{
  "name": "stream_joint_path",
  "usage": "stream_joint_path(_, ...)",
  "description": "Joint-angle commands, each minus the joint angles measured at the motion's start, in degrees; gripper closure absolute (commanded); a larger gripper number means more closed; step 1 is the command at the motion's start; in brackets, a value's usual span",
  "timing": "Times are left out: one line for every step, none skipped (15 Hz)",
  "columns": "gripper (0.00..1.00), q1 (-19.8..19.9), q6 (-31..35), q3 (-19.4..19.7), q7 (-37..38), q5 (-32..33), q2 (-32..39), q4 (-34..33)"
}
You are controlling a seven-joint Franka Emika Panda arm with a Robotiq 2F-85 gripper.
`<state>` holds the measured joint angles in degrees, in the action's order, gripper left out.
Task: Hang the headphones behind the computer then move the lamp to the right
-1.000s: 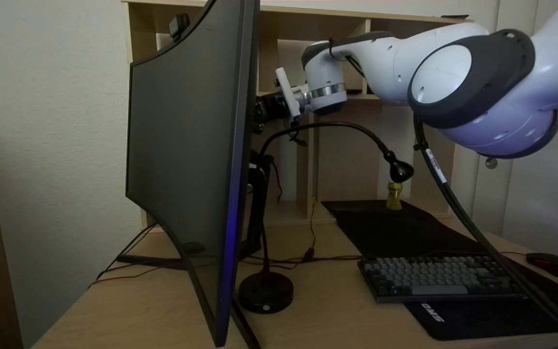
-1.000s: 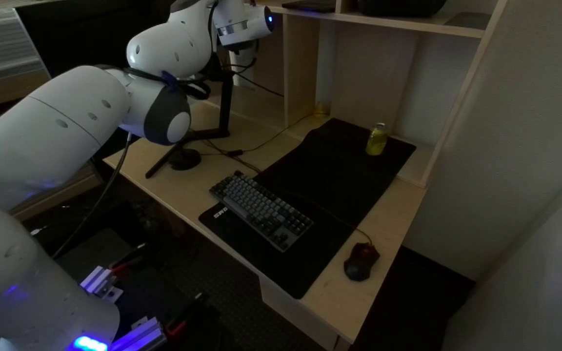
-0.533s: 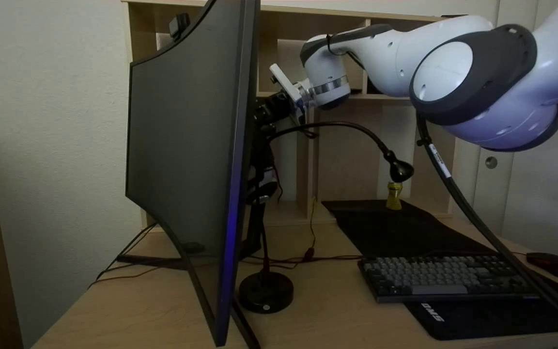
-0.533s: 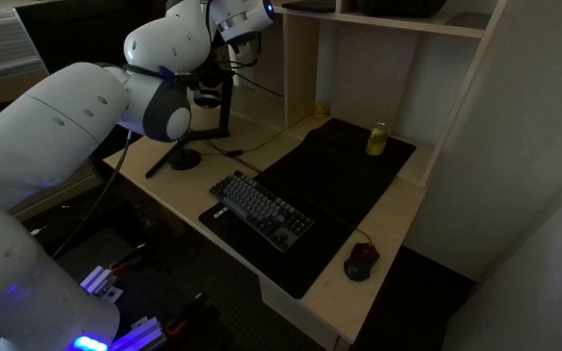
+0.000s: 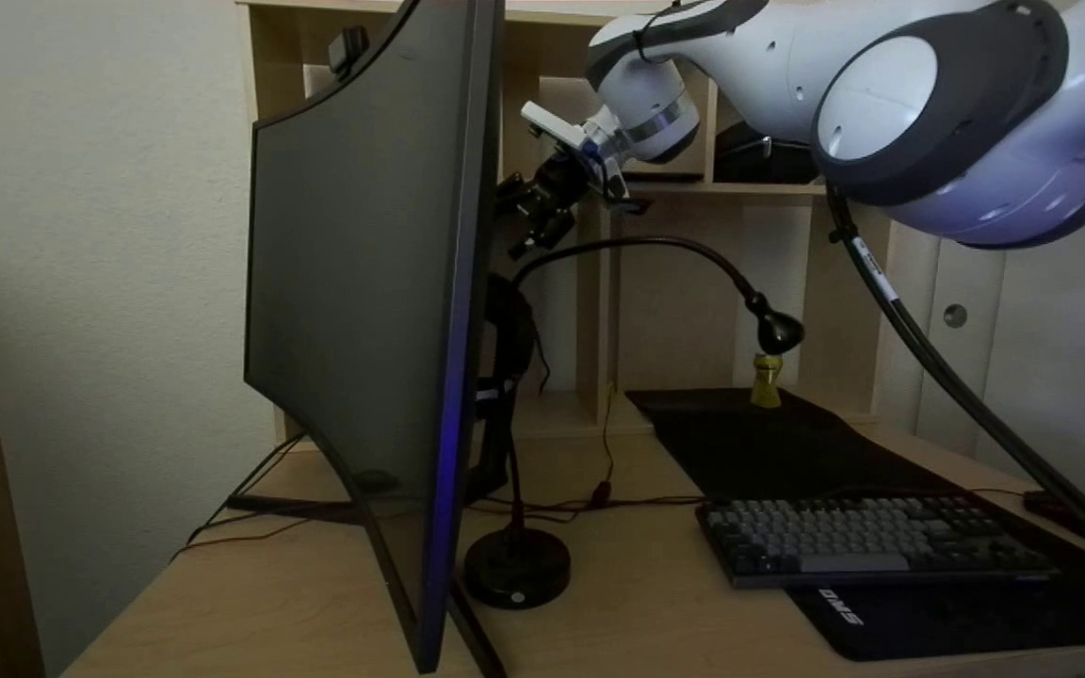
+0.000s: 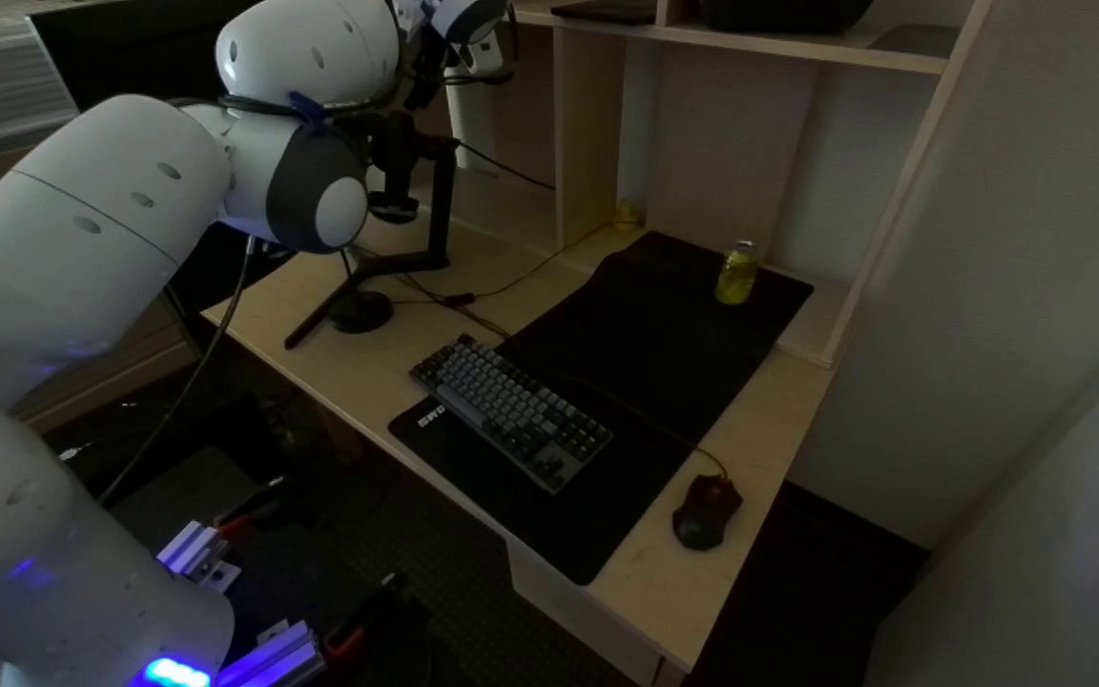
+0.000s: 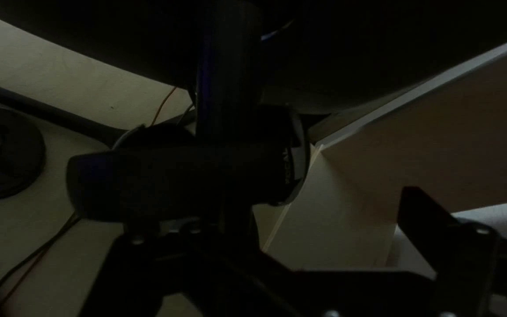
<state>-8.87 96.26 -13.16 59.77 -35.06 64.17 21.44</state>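
Wrist view shows us the headphones (image 7: 174,180), which hang behind the curved monitor (image 5: 364,235), probably from its stand (image 6: 441,210). Above them, the gripper (image 5: 508,226) has its fingers (image 7: 460,246) spread wide and holds nothing. If we withdraw carelessly, one finger may hook the headphones and make them fall. The gooseneck lamp (image 5: 517,568) stands near the monitor; if we swing too low, we could overturn it.

The jaws have spread apart and moved sideways clear of the small black over-ear headphones (image 7: 161,182), which have dropped lower behind the large curved dark monitor (image 5: 364,264); the white-and-grey robot arm (image 5: 966,104) has risen.
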Motion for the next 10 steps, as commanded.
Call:
stream_joint_path(0.0,0.55,-2.55,-0.36,6.52,4.22,-2.62,1.31)
stream_joint_path(0.0,0.84,-3.34,-0.79,8.27,4.75,-3.35,1.05)
stream_joint_path(0.0,1.14,-4.14,-1.14,9.05,5.2,-4.49,1.7)
stream_joint_path(0.0,1.15,-7.1,-0.1,10.58,3.19,-4.23,-0.76)
stream_joint_path(0.0,1.74,-8.37,-0.5,11.22,2.77,-5.67,-0.37)
stream_joint_path(0.0,2.78,-11.04,-1.6,13.3,1.17,-6.55,-0.9)
stream_joint_path(0.0,3.36,-12.74,-1.72,15.79,0.39,-7.6,-1.17)
stream_joint_path(0.0,3.97,-14.66,-1.73,18.9,-0.26,-8.85,-1.33)
stream_joint_path(0.0,4.46,-16.47,-1.46,21.73,-0.53,-10.19,-1.4)
stream_joint_path(0.0,5.01,-19.12,-1.39,24.19,-0.89,-11.4,-1.47)
